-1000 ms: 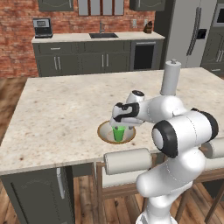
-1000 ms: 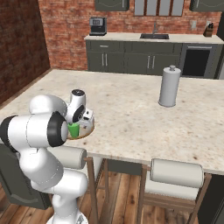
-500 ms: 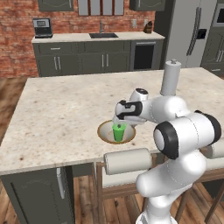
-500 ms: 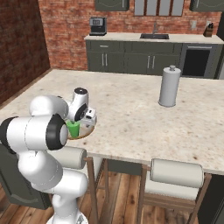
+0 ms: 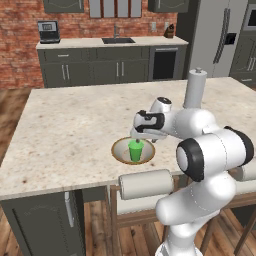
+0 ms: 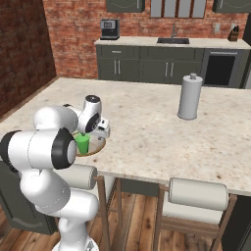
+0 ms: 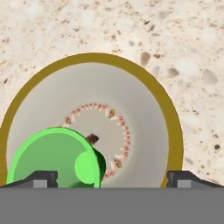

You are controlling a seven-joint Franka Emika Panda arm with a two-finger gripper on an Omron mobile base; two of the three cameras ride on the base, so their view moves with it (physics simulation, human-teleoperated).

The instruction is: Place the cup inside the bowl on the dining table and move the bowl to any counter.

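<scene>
The green cup [image 5: 135,150] stands upright inside the tan-rimmed bowl [image 5: 116,150] near the front edge of the dining table [image 5: 70,125]. My gripper [image 5: 141,136] hovers just above the cup, open and holding nothing. In the hand view the cup [image 7: 57,157] sits at the lower left of the bowl [image 7: 100,59], between and beyond my spread fingertips [image 7: 43,178]. From the right, the cup [image 6: 82,143] rises out of the bowl [image 6: 96,148] beside my gripper [image 6: 100,131]. The counter [image 5: 100,44] runs along the brick wall behind the table.
A tall white paper towel roll [image 5: 196,89] stands on the table to the right of the arm. Padded stools [image 5: 146,184] line the table's near edge. The counter holds a sink [image 5: 117,40] and a coffee machine [image 5: 48,31].
The hand has lifted slightly above the cup. Cup and bowl have stayed in place.
</scene>
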